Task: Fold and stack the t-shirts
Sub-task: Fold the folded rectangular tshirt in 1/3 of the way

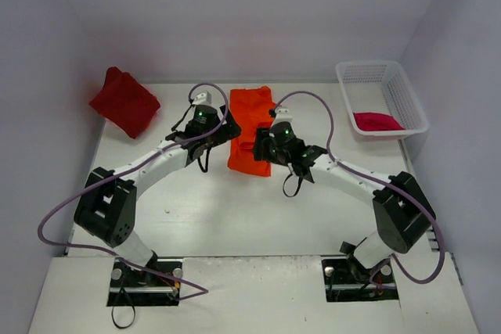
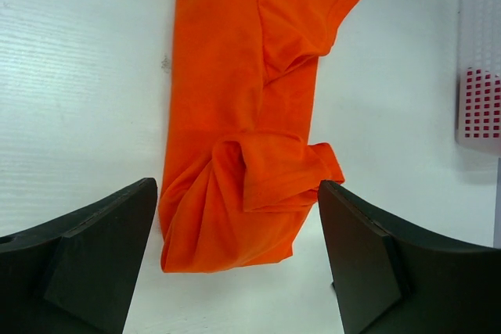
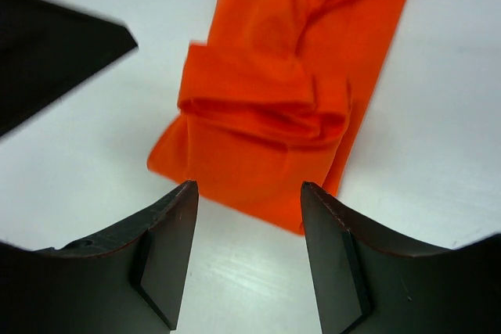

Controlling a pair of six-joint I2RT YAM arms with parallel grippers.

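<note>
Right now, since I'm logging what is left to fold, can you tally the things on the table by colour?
Orange t-shirt: 1
Dark red t-shirt: 1
Pink t-shirt, lying in the basket: 1
White basket: 1
Total: 4

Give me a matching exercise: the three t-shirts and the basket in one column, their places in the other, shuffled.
Things:
1 orange t-shirt
2 dark red t-shirt
3 pink t-shirt
4 white basket

Places:
A far left corner of the table
B inside the basket
C far right corner
D middle of the table

Pairs: 1-D, 2-A, 3-B, 4-C
</note>
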